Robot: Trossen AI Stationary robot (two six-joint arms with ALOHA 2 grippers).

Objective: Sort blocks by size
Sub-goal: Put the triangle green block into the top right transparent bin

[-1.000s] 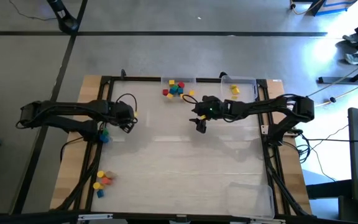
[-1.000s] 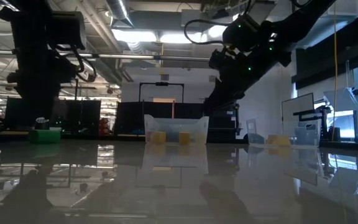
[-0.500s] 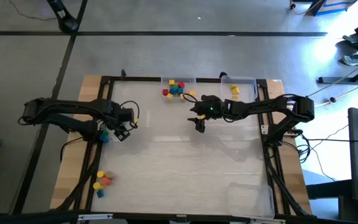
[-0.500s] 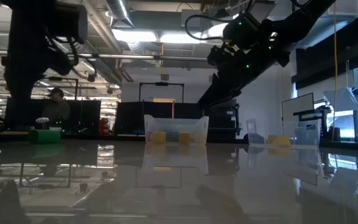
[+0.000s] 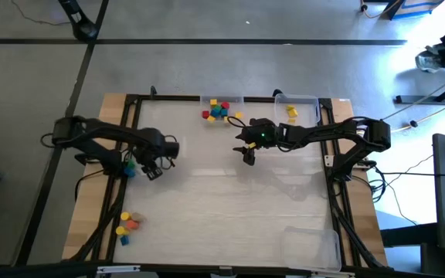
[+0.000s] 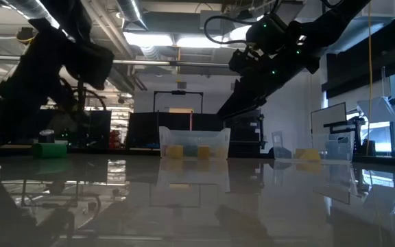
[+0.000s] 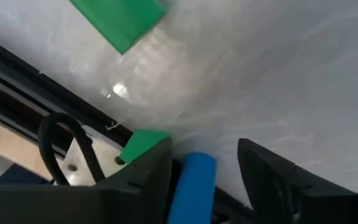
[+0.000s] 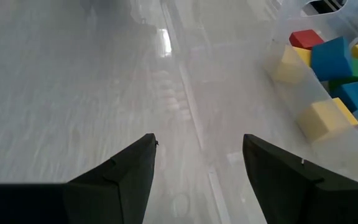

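Several coloured blocks [image 5: 218,110] lie in a clear tray [image 5: 204,100] at the far edge, and yellow ones [image 5: 292,113] lie in a second tray [image 5: 306,97] to its right. A green block [image 5: 130,163] and a blue cylinder [image 5: 130,171] rest on the table's left edge. My left gripper [image 5: 154,167] stands open just to their right, pointing steeply down. In the left wrist view the blue cylinder [image 7: 191,183] shows between its fingers. My right gripper [image 5: 248,157] hangs open over bare table near the far tray, whose blocks [image 8: 331,59] show in the right wrist view.
More loose blocks [image 5: 127,224] lie on the white table top at the near left. Another clear tray [image 5: 312,245] sits at the near right corner. A dark metal frame [image 5: 134,116] runs around the table top. A second green block [image 7: 120,22] lies farther out on the table.
My left arm has folded, and its gripper has come down and toward the near-left, toward the green and blue blocks, tipping over to point steeply down. The blocks have stayed where they were. My right arm has kept still.
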